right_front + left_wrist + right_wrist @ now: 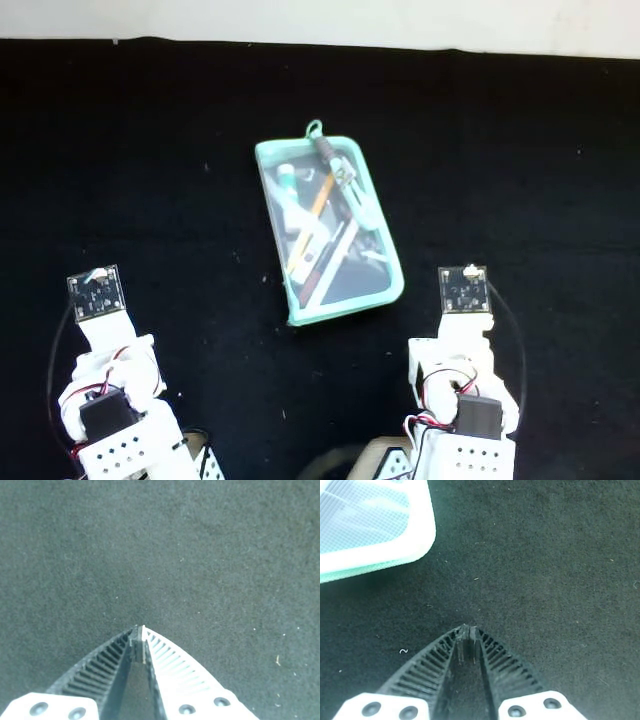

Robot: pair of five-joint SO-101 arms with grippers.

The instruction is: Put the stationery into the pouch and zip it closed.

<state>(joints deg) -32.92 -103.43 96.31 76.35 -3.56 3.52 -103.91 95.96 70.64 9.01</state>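
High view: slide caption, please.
Mint-edged clear pouch holding stationery lies on the black table, ahead of the white left arm and right arm.

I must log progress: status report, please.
Left hand shut, empty. Right hand shut, empty. Pouch flat mid-table, stationery inside. Nothing in the way.

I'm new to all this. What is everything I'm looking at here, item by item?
Pouch: one, mint-green edge with clear front, flat in the middle of the table.
Stationery: several pieces, mixed colours, inside the pouch.
Zip pull: one, green, at the pouch's far end.
Table: one, black cover.
Arms: two, white, left arm and right arm at the near edge.
Left hand: one, black and white, shut, over bare table.
Right hand: one, black, shut, near a pouch corner.
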